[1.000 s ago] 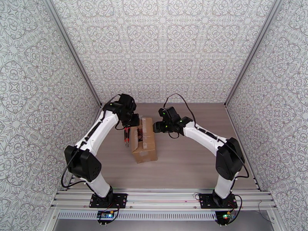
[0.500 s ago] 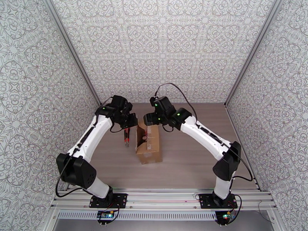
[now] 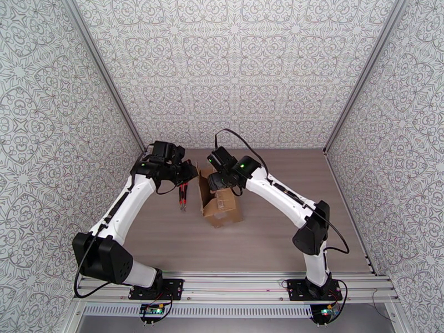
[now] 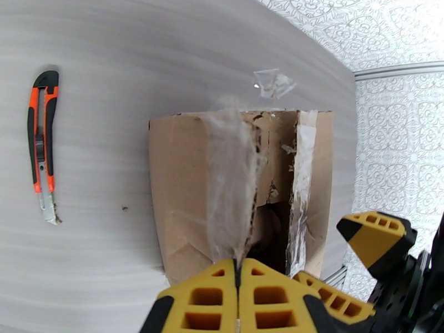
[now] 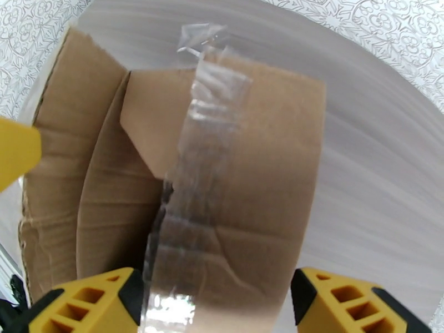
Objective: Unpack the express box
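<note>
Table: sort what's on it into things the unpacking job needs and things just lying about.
Job: brown corrugated cardboard box with clear tape; left gripper, shut on it; right gripper, open astride it.
Lying about: orange-and-black utility knife.

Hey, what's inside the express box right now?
Between the parted top flaps of the express box, a dark gap shows and nothing in it can be made out. Whatever is packed inside is hidden by shadow, cardboard and loose clear tape.
</note>
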